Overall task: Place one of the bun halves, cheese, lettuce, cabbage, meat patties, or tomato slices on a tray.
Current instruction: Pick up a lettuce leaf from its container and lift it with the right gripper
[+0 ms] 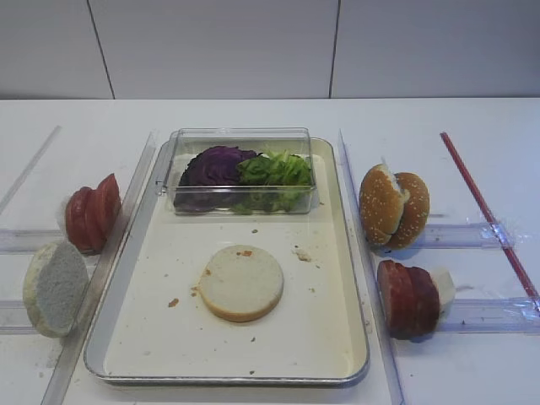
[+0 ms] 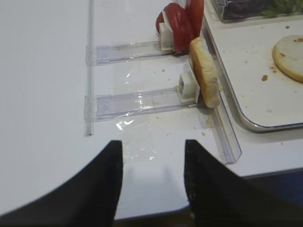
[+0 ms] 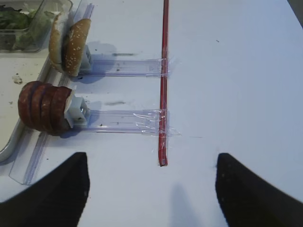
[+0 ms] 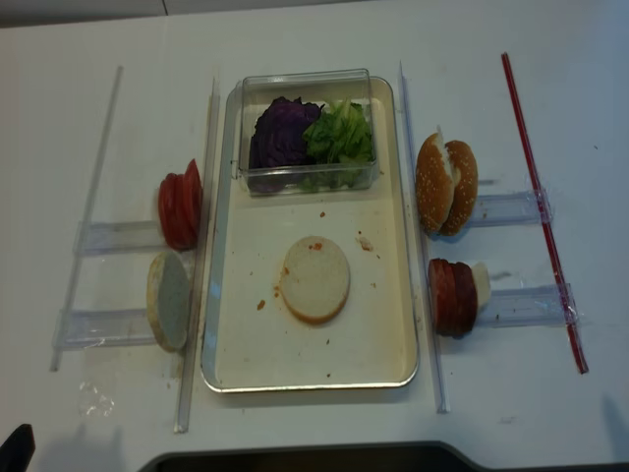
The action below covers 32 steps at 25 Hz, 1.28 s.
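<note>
Exterior high shows one bun half (image 1: 241, 282) lying flat, cut face up, on the tray (image 1: 329, 337); both grippers' fingers (image 3: 52, 194) spread.

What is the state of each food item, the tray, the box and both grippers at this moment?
tray: flat, crumbs on it.
bun half on tray: lying flat, cut face up.
clear box: on the tray's far end, holding cabbage and lettuce.
tomato slices: on edge, left of the tray.
left bun half: on edge.
seeded bun halves: on edge, right.
meat patties: on edge.
left gripper: open, empty.
right gripper: open, empty.
</note>
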Each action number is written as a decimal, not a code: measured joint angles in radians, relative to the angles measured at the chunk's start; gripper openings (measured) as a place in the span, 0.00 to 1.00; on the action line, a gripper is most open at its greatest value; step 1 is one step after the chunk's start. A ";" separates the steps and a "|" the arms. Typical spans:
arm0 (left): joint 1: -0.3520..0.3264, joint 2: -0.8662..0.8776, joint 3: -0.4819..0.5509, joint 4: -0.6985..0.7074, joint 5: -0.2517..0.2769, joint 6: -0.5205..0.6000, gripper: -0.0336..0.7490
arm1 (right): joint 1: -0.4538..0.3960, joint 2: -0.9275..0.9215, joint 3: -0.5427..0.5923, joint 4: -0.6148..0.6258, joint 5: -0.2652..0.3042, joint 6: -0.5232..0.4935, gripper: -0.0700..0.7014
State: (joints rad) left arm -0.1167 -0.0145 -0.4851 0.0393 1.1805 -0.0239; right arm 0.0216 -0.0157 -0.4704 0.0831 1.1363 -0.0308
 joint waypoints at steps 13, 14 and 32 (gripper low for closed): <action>0.000 0.000 0.000 0.000 0.000 0.000 0.42 | 0.000 0.045 0.000 0.045 0.000 0.031 0.80; 0.000 0.000 0.000 0.000 0.000 0.000 0.42 | 0.000 0.073 0.000 0.058 -0.002 0.031 0.79; 0.000 0.000 0.000 0.000 0.000 0.000 0.42 | 0.000 0.770 -0.499 0.171 0.029 0.024 0.75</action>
State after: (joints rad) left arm -0.1167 -0.0145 -0.4851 0.0393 1.1805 -0.0239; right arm 0.0216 0.7544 -0.9693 0.2539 1.1656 -0.0070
